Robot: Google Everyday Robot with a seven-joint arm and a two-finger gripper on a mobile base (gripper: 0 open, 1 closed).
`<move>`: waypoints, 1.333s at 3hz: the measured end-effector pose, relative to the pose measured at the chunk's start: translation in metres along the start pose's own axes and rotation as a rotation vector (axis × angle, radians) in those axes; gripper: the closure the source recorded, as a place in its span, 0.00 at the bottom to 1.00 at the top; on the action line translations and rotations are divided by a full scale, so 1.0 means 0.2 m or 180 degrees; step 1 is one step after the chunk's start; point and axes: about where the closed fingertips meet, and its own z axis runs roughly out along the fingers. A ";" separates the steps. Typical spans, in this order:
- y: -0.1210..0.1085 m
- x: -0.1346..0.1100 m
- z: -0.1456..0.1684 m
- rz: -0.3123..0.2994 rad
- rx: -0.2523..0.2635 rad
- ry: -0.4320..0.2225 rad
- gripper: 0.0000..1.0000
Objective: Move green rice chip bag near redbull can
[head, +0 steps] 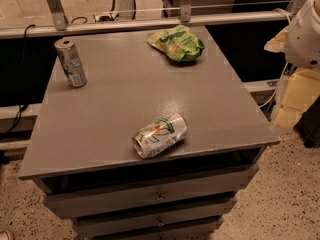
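The green rice chip bag (176,43) lies crumpled at the far middle-right of the grey cabinet top (120,99). The redbull can (70,62) stands upright near the far left corner, well apart from the bag. My arm's white housing (304,31) is at the right edge of the view, and my gripper (292,104) hangs below it, off the cabinet's right side, higher than the top and holding none of the task's things.
A wider white can with green and red print (160,135) lies on its side near the front edge of the top. A metal rail (150,23) runs behind the cabinet. Drawers (160,196) sit below the front edge. Speckled floor lies around.
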 end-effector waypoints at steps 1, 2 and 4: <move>0.00 0.00 0.00 0.0002 0.0010 -0.0009 0.00; -0.13 -0.04 0.07 0.0009 0.0112 -0.0117 0.00; -0.79 -0.20 0.26 0.0062 0.0565 -0.0545 0.00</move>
